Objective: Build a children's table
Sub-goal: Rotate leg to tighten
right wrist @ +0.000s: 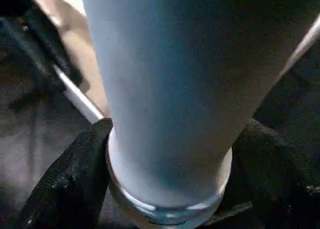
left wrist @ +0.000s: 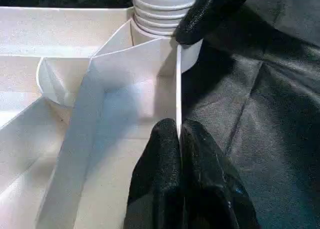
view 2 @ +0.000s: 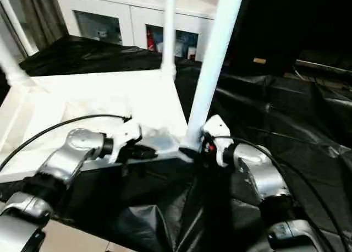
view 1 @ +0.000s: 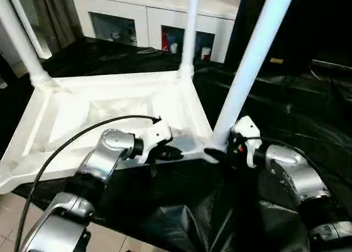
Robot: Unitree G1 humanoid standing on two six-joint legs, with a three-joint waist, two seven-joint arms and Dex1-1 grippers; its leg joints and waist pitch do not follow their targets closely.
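Tabletop (view 1: 110, 106) upside down on black sheet (view 1: 286, 103), ribbed underside facing up, occupying left and centre of scene. Near-right leg (view 1: 250, 62) seated upright in near-right corner socket (left wrist: 165, 19), leaning slightly right toward top. Far-right leg (view 1: 190, 29) upright in far-right corner. Far-left leg (view 1: 19, 40) upright in far-left corner, leaning left.

Left gripper (view 1: 170, 152) at near edge of tabletop, just left of near-right leg. Jaws closed on thin rim of tabletop (left wrist: 178, 89), one finger on each side, fingertips (left wrist: 170, 139) pressed against it.

Right gripper (right wrist: 167, 159) at base of near-right leg. Jaws closed around leg just above socket, one black finger (right wrist: 75, 174) on each side, touching it.

White cabinet (view 1: 159, 15) with glass doors beyond far edge of black sheet. Tiled floor (view 1: 110, 238) at near left.
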